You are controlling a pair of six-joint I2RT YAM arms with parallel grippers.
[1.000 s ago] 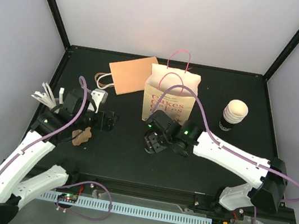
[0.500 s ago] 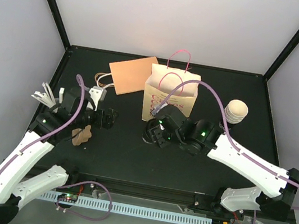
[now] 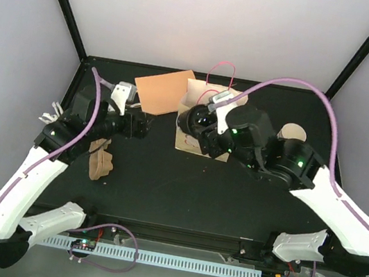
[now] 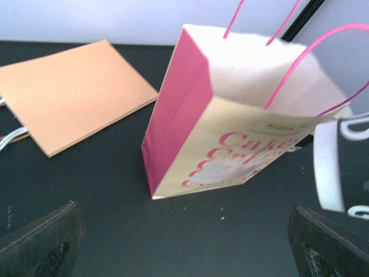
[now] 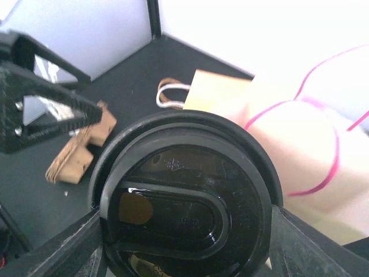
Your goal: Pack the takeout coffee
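Observation:
The takeout coffee (image 5: 184,199) is a cup with a black lid, a white band and a dark printed body, seen also at the right edge of the left wrist view (image 4: 340,167). My right gripper (image 5: 187,231) is shut on it, a finger on each side, and holds it in the air by the upper left of the cream and pink paper bag (image 3: 194,143). In the top view the right gripper (image 3: 197,123) and arm hide most of that bag. The bag (image 4: 230,144) stands upright with its mouth open. My left gripper (image 3: 146,125) stands open and empty left of the bag.
A flat orange-brown paper bag (image 3: 161,89) lies at the back left. The brown pulp carrier (image 3: 100,160) lies under the left arm, with white sticks (image 3: 51,114) beside it. A stack of cream ribbed cups (image 3: 292,133) stands right of the bag, partly behind the right arm.
My right arm has lifted the cup off the table and carried it back and up to the bag. My left arm has swung back toward the bag's left side.

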